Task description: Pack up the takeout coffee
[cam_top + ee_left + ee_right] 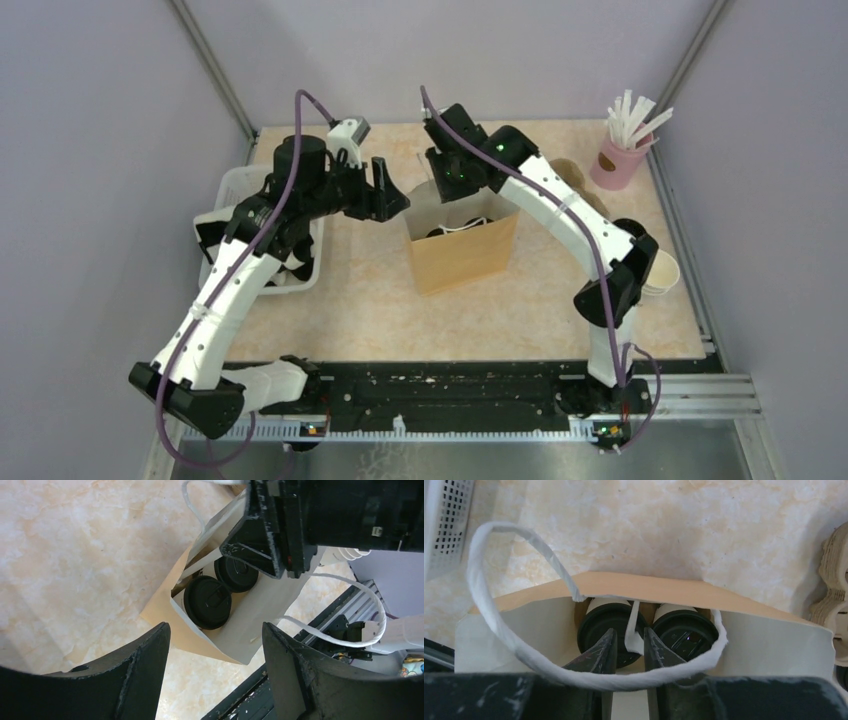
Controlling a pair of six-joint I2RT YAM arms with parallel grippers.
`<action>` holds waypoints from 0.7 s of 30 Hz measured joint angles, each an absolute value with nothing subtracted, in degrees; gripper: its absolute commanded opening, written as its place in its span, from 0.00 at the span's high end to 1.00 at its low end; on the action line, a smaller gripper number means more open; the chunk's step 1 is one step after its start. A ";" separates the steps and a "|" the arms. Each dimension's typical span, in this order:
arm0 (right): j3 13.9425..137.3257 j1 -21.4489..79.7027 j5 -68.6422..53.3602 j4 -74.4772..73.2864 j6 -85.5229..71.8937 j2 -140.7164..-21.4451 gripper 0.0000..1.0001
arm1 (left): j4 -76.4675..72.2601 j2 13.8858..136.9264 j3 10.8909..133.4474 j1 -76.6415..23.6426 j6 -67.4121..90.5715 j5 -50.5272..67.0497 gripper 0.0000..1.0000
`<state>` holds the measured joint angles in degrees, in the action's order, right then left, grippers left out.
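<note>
A brown paper bag (462, 255) stands upright mid-table with its mouth open. Inside it sit two takeout coffee cups side by side, their black lids (207, 601) (239, 574) facing up; the right wrist view shows the same lids (596, 625) (688, 634). My right gripper (630, 636) hangs in the bag's mouth just above the cups. Its jaws are parted by a narrow gap, and a strip of white handle (634, 630) lies loose between the tips. My left gripper (215, 630) stands open beside the bag's left upper edge, holding nothing.
A white perforated basket (232, 190) sits under the left arm. A pink cup with wrapped straws (620, 160) stands at the back right, a lidless white cup (662, 272) by the right arm, and a pulp cup tray (834, 580) beside the bag. A black rail (460, 385) lines the near edge.
</note>
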<state>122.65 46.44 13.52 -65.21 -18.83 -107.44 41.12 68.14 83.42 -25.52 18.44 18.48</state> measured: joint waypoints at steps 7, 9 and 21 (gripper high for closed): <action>131.41 46.76 14.35 -71.66 -19.33 -109.73 0.41 | 40.47 66.81 82.26 -25.52 16.14 18.39 0.25; 132.18 46.76 15.22 -71.90 -19.40 -108.09 0.39 | 40.38 66.92 82.26 -25.52 15.84 18.57 0.25; 118.52 28.53 18.74 -70.67 -20.03 -82.96 0.29 | 40.45 69.47 84.40 -26.46 12.60 16.95 0.23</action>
<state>118.52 28.53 18.74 -70.67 -20.03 -82.96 40.45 69.47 84.40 -26.46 12.60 16.95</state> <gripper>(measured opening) 0.692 0.763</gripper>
